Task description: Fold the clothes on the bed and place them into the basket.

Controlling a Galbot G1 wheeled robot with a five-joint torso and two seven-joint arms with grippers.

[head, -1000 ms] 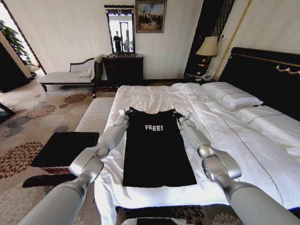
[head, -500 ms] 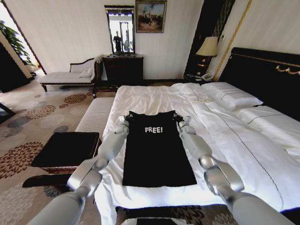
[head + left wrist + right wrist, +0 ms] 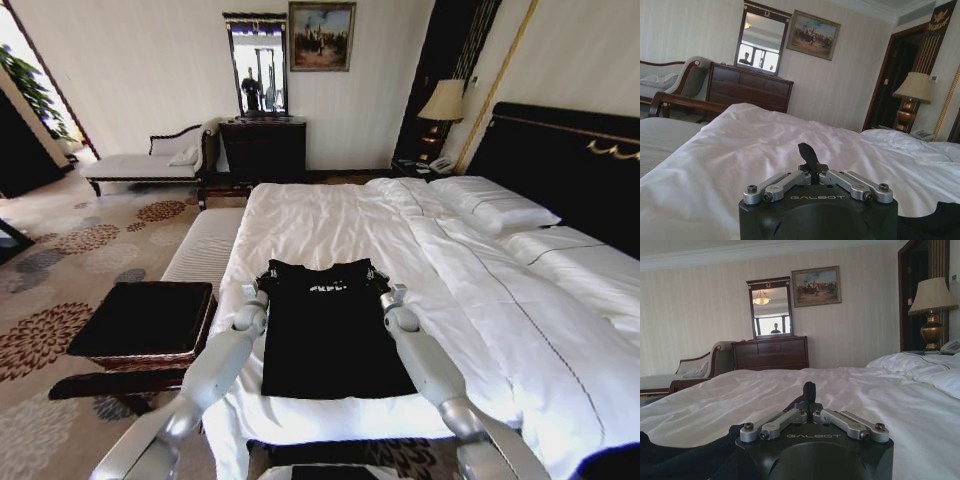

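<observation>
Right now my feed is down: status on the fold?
Left end effector and right end effector shut on T-shirt shoulders. Top edge drawn back toward hem on bed. Nothing blocking.

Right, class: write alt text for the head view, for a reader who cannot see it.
Both grippers, left and right, hold the top corners of a black T-shirt, its upper edge folding toward the robot on a white bed. A brown basket sits on the floor to the left.

On the black T-shirt, the white chest lettering is folded over and too blurred to read. The bed runs off the frame's right edge. The basket at mid-left shows a dark top; its weave is indistinct.
</observation>
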